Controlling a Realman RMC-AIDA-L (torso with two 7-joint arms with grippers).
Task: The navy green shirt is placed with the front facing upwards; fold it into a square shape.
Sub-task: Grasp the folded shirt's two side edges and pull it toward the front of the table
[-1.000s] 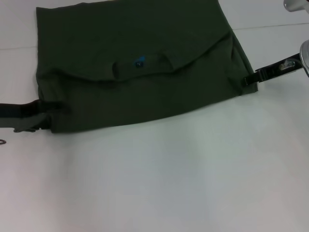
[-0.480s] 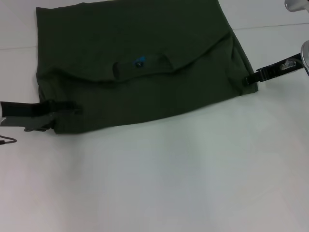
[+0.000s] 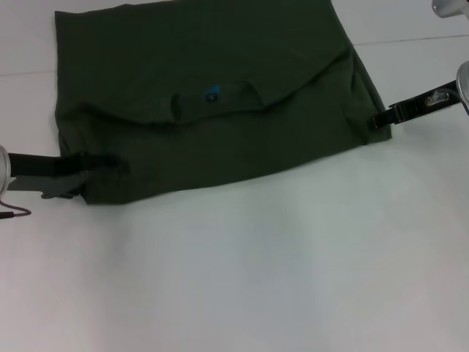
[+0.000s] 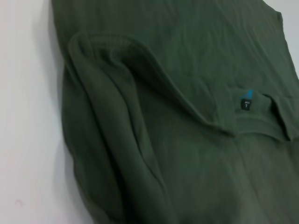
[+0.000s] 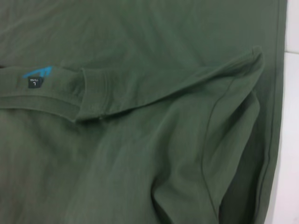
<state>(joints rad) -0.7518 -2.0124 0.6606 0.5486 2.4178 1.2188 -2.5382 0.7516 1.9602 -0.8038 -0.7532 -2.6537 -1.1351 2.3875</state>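
The navy green shirt lies flat on the white table, folded over so that plain fabric and the collar with its small blue neck label face up. My left gripper is at the shirt's near left corner, open, with its upper finger reaching over the fabric edge. Against the shirt's right corner sits my right gripper. The left wrist view shows the shirt, a rolled fold and the label. A folded sleeve of the shirt and the label fill the right wrist view.
The white table stretches wide and bare in front of the shirt. A thin cable trails beside the left arm at the left edge.
My left gripper has slid to the right, and its upper finger now lies further over the shirt's near left corner. The right gripper and the shirt have stayed in place.
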